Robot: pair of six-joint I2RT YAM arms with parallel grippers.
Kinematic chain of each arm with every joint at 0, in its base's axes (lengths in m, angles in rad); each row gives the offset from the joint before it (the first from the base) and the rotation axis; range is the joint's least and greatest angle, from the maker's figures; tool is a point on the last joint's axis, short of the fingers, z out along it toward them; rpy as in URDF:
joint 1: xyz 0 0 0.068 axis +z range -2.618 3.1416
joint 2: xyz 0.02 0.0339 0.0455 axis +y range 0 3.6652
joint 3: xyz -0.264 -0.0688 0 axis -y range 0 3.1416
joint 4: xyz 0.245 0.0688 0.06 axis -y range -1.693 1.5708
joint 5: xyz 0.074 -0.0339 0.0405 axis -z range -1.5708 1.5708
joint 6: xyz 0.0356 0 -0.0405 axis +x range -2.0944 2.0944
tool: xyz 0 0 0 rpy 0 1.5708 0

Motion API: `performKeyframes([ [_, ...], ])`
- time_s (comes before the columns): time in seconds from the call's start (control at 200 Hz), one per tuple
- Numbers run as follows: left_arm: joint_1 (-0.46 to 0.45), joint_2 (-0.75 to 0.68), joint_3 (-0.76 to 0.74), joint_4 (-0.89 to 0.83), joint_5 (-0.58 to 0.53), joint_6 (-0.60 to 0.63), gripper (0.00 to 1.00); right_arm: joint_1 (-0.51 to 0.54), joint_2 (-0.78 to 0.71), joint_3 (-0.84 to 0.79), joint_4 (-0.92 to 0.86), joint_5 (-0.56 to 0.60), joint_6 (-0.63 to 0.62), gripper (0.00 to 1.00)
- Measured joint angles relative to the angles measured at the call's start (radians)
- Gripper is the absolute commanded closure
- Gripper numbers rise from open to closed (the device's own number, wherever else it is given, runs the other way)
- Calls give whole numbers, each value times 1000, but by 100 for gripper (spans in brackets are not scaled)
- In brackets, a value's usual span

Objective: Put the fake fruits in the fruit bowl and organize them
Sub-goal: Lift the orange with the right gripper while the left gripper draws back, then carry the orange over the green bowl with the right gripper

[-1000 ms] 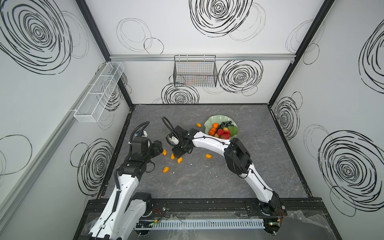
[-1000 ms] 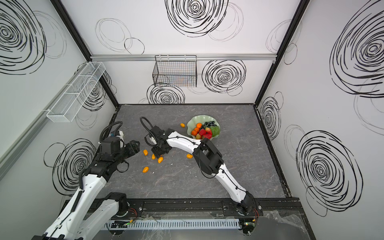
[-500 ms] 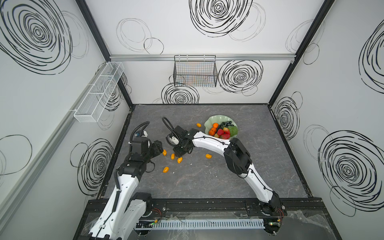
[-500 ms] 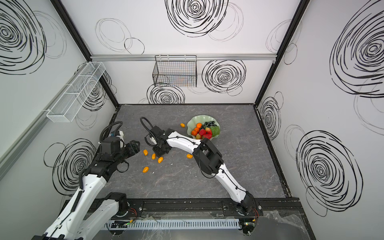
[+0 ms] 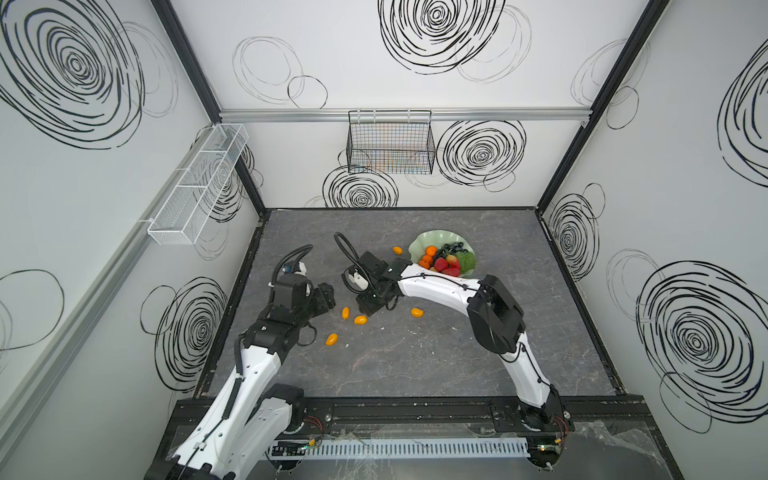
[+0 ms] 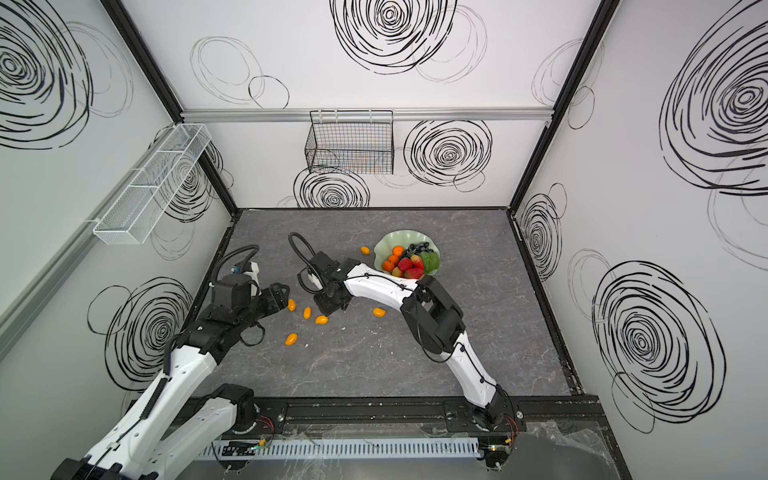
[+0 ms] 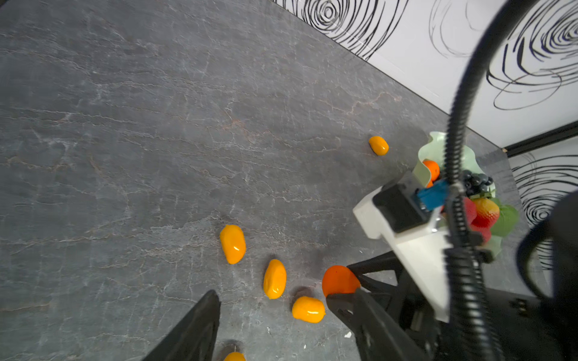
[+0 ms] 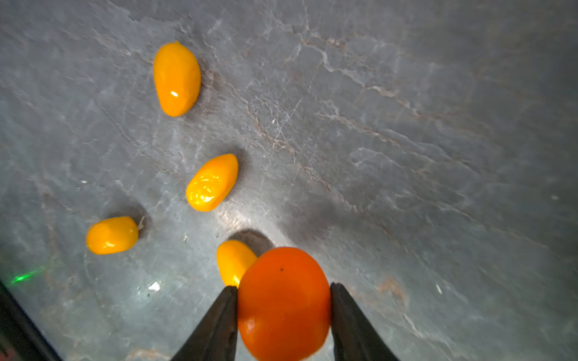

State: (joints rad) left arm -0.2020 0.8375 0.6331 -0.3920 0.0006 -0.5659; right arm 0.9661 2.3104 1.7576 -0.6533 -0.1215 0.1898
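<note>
Walls [image 5: 291, 166] close the grey stone-look table [image 5: 415, 374] on three sides, and a black rail [image 5: 415, 409] runs along its front edge. We find the widest bare tabletop on the right and toward the front. The crowded patch is left of centre, where both arms meet among loose kumquats [image 6: 307, 312].

The fruit bowl [image 5: 419, 243] sits toward the back, right of centre, apart from the walls. The right forearm [image 5: 436, 284] passes just in front of its near rim. Inside we make out other tangerines [image 5: 430, 251], strawberries [image 5: 442, 264] and the grape bunch [image 5: 453, 248].

The kumquats lie on their sides with long axes pointing different ways: one [image 5: 345, 312] runs front to back, while its neighbour [image 5: 360, 319] lies crosswise. The tangerine [image 8: 283, 304] is nearly round, so we read no clear long axis.

The right claw [image 8: 283, 287] is clamped on that tangerine, a finger [image 8: 219, 318] pressed to each side. A kumquat [image 8: 234, 262] is touching the fruit or lying just behind it — we cannot tell which. Nor can we tell whether the tangerine rests on the table. The left claw [image 7: 272, 298] stands spread, gripping nothing, its tips near the closest kumquat [image 6: 291, 305].
</note>
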Motion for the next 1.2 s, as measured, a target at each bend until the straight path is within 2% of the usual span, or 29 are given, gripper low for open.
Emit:
performKeyframes([
  [0.215,-130,63,0,55,-48,-40,29,-65,-184,-145,61,-1,14,53],
  [0.51,-313,189,19,127,-116,-76,29,-196,-311,-266,96,-23,19,53],
  [0.775,-392,290,64,203,-146,-97,29,-314,-347,-296,108,-50,20,54],
  [1.201,-478,593,304,322,-150,-89,30,-526,-349,-269,91,-68,35,55],
])
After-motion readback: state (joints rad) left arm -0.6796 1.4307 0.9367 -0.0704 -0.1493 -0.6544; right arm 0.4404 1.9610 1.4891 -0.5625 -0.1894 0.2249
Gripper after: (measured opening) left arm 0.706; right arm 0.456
